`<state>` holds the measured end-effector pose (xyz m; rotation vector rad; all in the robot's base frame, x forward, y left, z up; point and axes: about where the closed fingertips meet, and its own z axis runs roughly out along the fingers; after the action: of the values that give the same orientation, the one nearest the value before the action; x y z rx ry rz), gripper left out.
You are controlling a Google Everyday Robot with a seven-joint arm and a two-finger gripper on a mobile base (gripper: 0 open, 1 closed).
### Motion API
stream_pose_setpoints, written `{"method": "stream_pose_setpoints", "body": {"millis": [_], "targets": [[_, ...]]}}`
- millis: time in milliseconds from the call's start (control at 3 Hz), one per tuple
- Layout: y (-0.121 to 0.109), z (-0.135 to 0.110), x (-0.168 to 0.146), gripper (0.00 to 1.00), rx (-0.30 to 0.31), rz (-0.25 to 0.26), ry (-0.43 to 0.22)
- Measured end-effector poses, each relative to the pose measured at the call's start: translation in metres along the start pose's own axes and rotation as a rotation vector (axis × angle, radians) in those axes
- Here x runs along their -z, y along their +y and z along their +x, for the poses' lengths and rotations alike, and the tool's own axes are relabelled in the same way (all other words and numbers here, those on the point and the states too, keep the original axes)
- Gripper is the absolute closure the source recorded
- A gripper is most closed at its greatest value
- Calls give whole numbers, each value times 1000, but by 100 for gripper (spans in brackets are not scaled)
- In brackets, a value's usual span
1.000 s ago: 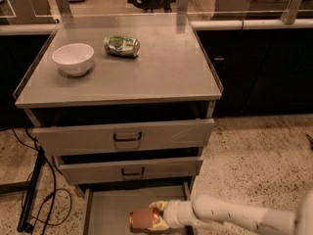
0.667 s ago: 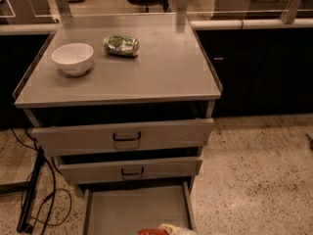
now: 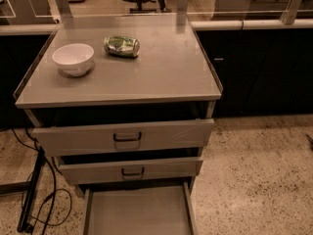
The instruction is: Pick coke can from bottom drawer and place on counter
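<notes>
The bottom drawer (image 3: 139, 214) stands pulled open at the lower edge of the camera view, and the part of its flat grey floor that shows is bare. The coke can is out of view. The gripper and the arm are out of view too. The counter (image 3: 161, 67) is the flat grey top of the cabinet, with a thin raised rim along its sides.
A white bowl (image 3: 73, 58) and a green can (image 3: 122, 46) lying on its side rest at the back left of the counter. The two upper drawers (image 3: 127, 137) with black handles are slightly open. Black cables (image 3: 34, 195) lie on the speckled floor at the left.
The arm and gripper holding the red can in the bottom drawer have dropped out of the bottom of the view. The view has not moved.
</notes>
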<state>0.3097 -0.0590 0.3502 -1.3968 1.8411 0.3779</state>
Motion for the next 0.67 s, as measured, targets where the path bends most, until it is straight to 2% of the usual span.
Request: {"method": "stream_pose_setpoints", "body": {"millis": [333, 667], "targets": [[0, 0, 0, 100, 0, 0, 0], [-27, -22, 3, 100, 43, 13, 16]]}}
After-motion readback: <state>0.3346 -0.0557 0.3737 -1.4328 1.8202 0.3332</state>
